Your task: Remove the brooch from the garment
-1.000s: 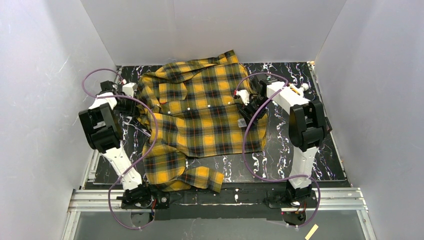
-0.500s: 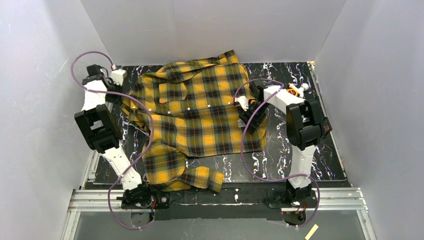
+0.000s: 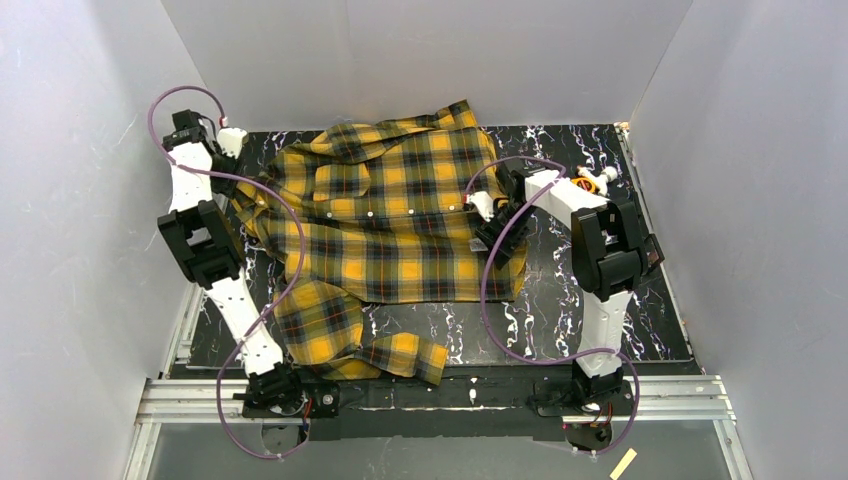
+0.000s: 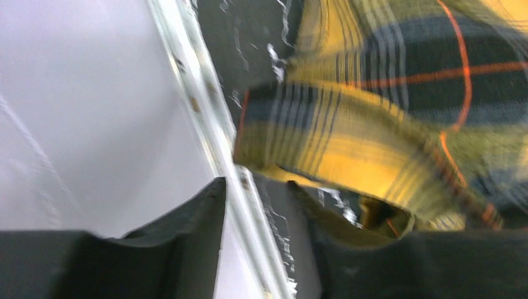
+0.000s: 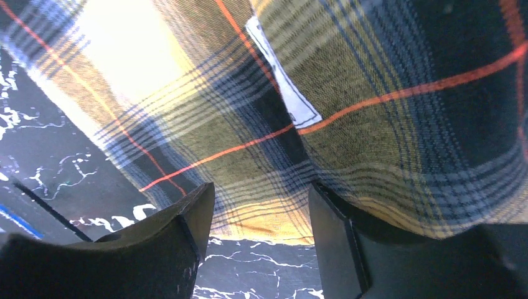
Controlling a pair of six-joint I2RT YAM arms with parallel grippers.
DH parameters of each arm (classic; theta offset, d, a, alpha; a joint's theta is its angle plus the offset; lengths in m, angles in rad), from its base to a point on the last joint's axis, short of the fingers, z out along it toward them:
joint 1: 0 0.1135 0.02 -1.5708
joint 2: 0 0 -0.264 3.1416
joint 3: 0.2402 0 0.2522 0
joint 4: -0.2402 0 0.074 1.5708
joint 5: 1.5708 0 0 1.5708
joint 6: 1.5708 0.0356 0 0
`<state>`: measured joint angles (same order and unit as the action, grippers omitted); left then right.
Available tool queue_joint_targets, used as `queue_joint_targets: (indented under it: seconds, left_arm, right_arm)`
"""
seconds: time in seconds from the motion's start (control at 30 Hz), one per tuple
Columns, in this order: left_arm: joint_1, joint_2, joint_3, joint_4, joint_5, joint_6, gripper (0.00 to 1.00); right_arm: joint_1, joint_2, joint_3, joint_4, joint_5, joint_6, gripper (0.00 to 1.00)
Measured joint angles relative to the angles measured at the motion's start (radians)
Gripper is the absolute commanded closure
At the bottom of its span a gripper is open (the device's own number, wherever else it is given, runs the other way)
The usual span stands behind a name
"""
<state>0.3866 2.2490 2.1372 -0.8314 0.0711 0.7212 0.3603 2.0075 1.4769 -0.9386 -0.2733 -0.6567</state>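
The garment (image 3: 400,220), a yellow-and-black plaid shirt, lies spread on the black marble table (image 3: 600,300). I cannot make out the brooch in any view. My left gripper (image 3: 232,172) hangs at the shirt's far left edge. In the left wrist view it (image 4: 256,182) is open with nothing between the fingers, and a folded plaid edge (image 4: 348,137) lies just ahead. My right gripper (image 3: 492,232) sits on the shirt's right hem. In the right wrist view it (image 5: 261,185) is open, straddling the hem (image 5: 268,218), close to the white label (image 5: 287,87).
White walls (image 3: 90,200) enclose the table on three sides. A metal rail (image 4: 205,106) along the table's left edge runs right under my left fingers. Purple cables (image 3: 500,320) loop from both arms over the shirt. One sleeve (image 3: 400,355) reaches the near edge.
My left arm has swung back toward the far left corner, and the shirt's left side and lower sleeve have shifted with it. My right gripper has barely moved.
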Motion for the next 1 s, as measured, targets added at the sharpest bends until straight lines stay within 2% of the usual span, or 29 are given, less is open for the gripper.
queue_joint_targets:
  seconds: [0.1, 0.13, 0.2, 0.3, 0.47, 0.6, 0.7, 0.77, 0.87, 1.0]
  left_arm:
    - [0.014, -0.017, -0.009, -0.072, 0.050, -0.027, 0.35]
    - [0.018, -0.035, -0.021, -0.085, 0.071, -0.033, 0.26]
    - [0.027, -0.106, -0.084, -0.120, 0.124, -0.053, 0.20]
    - [0.047, -0.252, -0.203, -0.178, 0.216, -0.092, 0.22]
    - [0.083, -0.484, -0.474, -0.214, 0.372, -0.153, 0.38]
    - [0.111, -0.540, -0.678, -0.167, 0.452, -0.203, 0.47]
    - [0.134, -0.533, -0.778, -0.109, 0.477, -0.242, 0.48]
    - [0.145, -0.528, -0.810, -0.080, 0.492, -0.267, 0.45]
    - [0.153, -0.528, -0.822, -0.037, 0.500, -0.296, 0.40]
    - [0.153, -0.528, -0.828, 0.005, 0.498, -0.319, 0.37]
  right_arm:
    - [0.007, -0.002, 0.029, -0.027, -0.045, -0.006, 0.30]
    - [0.012, -0.004, 0.039, -0.031, -0.061, -0.009, 0.30]
    - [0.035, -0.020, 0.051, -0.036, -0.094, -0.013, 0.29]
    - [0.106, -0.059, 0.057, -0.035, -0.135, -0.015, 0.29]
    - [0.230, -0.076, 0.105, -0.031, -0.202, -0.010, 0.30]
    - [0.280, -0.076, 0.109, -0.033, -0.235, -0.020, 0.29]
    - [0.317, -0.081, 0.091, -0.032, -0.243, -0.029, 0.23]
    - [0.355, -0.082, 0.079, -0.032, -0.252, -0.030, 0.20]
    - [0.422, -0.082, 0.073, -0.029, -0.266, -0.029, 0.20]
    - [0.513, -0.082, 0.073, -0.022, -0.284, -0.028, 0.19]
